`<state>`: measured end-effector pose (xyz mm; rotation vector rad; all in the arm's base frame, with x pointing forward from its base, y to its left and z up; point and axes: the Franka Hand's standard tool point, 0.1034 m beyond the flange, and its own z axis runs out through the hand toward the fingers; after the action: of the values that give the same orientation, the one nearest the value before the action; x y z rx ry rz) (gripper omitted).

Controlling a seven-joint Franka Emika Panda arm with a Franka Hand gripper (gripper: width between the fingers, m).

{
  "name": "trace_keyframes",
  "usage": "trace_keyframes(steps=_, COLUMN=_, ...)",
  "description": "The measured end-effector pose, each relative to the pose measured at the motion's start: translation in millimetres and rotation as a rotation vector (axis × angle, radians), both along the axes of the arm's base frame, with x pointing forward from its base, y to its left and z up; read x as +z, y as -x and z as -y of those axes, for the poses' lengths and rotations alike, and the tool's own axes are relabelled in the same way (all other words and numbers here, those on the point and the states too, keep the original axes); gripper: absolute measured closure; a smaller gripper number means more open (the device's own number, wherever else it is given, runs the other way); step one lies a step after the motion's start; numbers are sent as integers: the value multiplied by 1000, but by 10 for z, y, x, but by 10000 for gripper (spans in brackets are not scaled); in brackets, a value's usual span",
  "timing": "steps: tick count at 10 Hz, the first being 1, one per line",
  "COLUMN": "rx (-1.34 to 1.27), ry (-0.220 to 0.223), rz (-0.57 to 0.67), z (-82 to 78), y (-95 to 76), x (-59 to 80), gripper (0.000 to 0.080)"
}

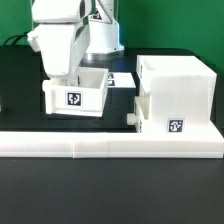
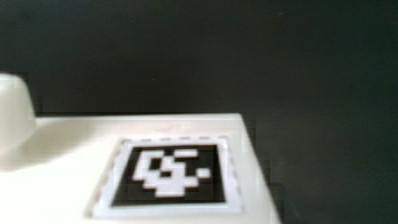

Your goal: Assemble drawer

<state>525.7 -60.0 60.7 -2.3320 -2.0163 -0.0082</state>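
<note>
A small open-topped white tray [image 1: 75,97] with a square tag on its near face is held by my gripper above the black table, left of the middle. My gripper [image 1: 72,76] reaches down into or just behind it. Its fingertips are nearly shut. The large cube-like housing [image 1: 175,92] stands to the exterior view's right, tag on its front, and a small knob [image 1: 131,117] sticks out at its lower left. The wrist view shows a white tagged face [image 2: 169,170] very close, with no fingers visible.
The long low white border wall [image 1: 110,143] runs along the front of the table, right before the tray and housing. The marker board [image 1: 122,78] lies flat behind them. A rounded white shape [image 2: 11,120] sits at the edge of the wrist view.
</note>
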Motion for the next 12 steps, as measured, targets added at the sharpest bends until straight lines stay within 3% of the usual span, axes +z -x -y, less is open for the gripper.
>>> trace_keyframes(steps=2, rx=7, ry=-3, rz=-9, z=-41, y=-33, x=4, gripper=757)
trace_keyframes(steps=5, rx=16, ry=-13, rz=13, z=-172, y=-261, x=88, gripper=757)
trace_keyframes(steps=8, rx=14, ry=-13, rz=24, z=-169, y=-232, x=51, gripper=757)
trace_keyframes(steps=12, rx=79, ry=-11, rz=8, z=-373, y=-192, x=8, gripper=757)
